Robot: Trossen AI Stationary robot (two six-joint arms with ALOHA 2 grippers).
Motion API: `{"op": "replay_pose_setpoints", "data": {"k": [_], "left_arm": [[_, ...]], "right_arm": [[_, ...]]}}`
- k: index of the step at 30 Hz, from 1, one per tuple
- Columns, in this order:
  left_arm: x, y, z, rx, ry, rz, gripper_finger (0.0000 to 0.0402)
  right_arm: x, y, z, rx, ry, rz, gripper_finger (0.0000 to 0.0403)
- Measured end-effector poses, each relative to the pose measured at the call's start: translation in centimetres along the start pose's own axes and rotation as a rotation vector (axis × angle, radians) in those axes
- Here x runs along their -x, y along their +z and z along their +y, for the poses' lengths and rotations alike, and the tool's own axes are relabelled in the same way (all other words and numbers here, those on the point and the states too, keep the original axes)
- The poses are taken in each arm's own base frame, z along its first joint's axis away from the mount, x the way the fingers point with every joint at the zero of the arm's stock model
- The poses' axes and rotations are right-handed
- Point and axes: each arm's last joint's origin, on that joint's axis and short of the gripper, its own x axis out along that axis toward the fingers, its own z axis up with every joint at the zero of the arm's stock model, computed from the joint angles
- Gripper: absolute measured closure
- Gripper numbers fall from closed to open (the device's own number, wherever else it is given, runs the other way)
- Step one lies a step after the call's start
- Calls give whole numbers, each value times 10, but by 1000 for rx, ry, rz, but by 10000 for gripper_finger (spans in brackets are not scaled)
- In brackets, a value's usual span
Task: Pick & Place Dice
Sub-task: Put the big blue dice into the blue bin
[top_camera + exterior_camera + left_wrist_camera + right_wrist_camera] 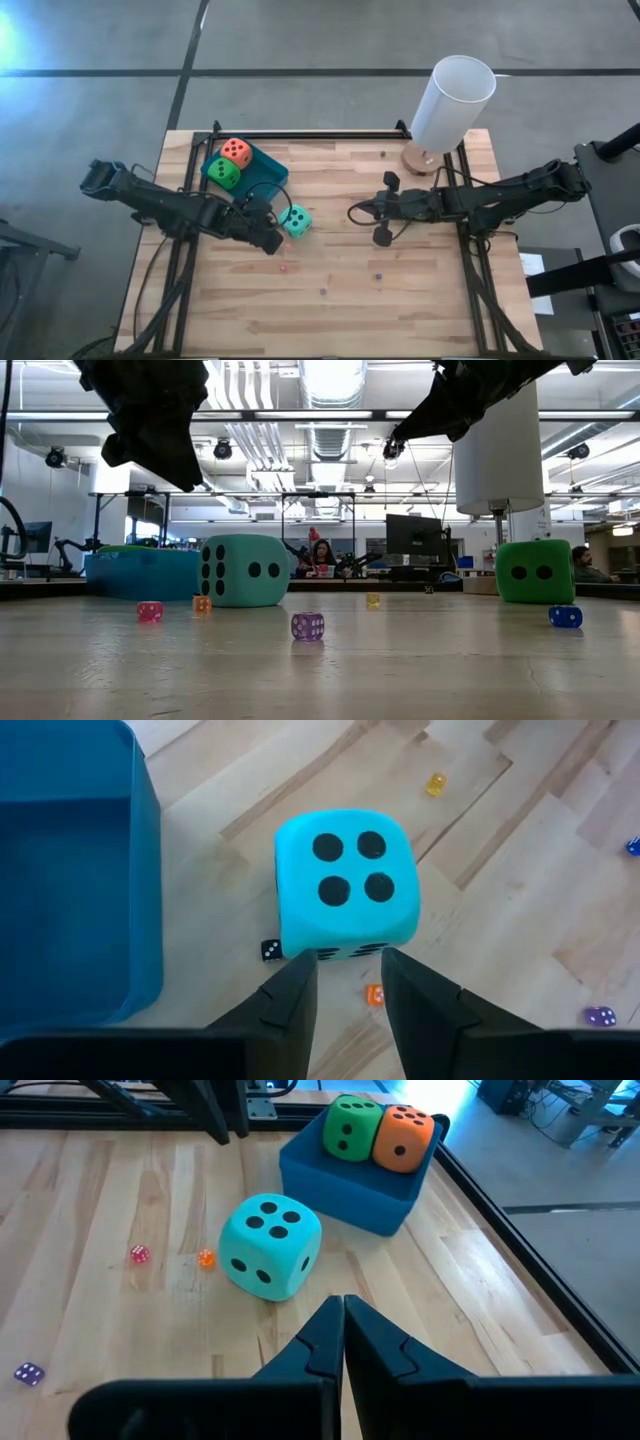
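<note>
We hold the left hand (345,975) spread, just short of the teal die (296,221), which sits on the worktop (400,290) beside the tray (270,172) (two dice already inside). Centre the fingers on opposite faces before closing. The right hand (343,1320) waits pressed together.

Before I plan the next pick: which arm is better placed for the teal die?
Left. The left gripper sits open right beside the teal die; the right gripper is shut and farther off.

The wooden table (400,290) bears a blue tray (268,172), teal die (296,221) and lamp base (422,158).
</note>
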Motion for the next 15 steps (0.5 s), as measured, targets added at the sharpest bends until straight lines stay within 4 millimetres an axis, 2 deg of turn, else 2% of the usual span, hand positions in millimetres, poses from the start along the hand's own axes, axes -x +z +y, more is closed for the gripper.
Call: {"op": "replay_pose_setpoints", "data": {"k": [15], "left_arm": [[-3, 2, -3, 16, -19, -15, 283]], "right_arm": [[0, 0, 0, -1, 0, 0, 394]]}}
